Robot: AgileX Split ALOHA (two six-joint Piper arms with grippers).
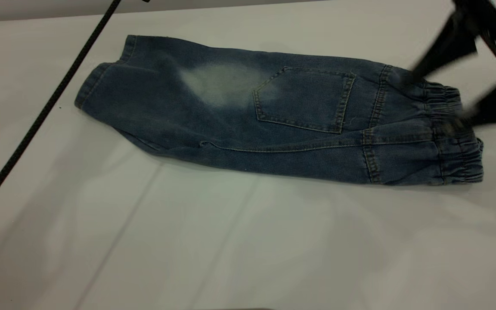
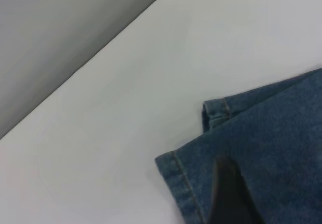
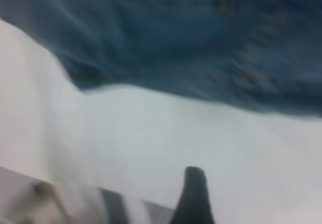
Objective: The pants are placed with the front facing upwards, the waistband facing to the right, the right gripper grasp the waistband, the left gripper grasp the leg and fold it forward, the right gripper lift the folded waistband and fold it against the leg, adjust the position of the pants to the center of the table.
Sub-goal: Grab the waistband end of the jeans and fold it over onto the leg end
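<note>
The blue denim pants (image 1: 274, 112) lie folded lengthwise on the white table (image 1: 230, 241), back pocket (image 1: 304, 99) up. The leg hems (image 1: 97, 82) are at the left and the gathered waistband (image 1: 454, 142) at the right. My right gripper (image 1: 439, 97), blurred, hangs open just over the waistband's far part with nothing held. In the right wrist view one fingertip (image 3: 193, 194) shows above bare table, with the denim (image 3: 176, 38) beyond it. My left gripper (image 2: 229, 194) shows only as a dark part above the leg hem (image 2: 181, 178); it is out of the exterior view.
A thin black braided cable (image 1: 45, 107) runs diagonally across the exterior view's left side, in the air in front of the camera. The table's far edge (image 2: 85, 68) runs close to the hems in the left wrist view. Bare tabletop stretches in front of the pants.
</note>
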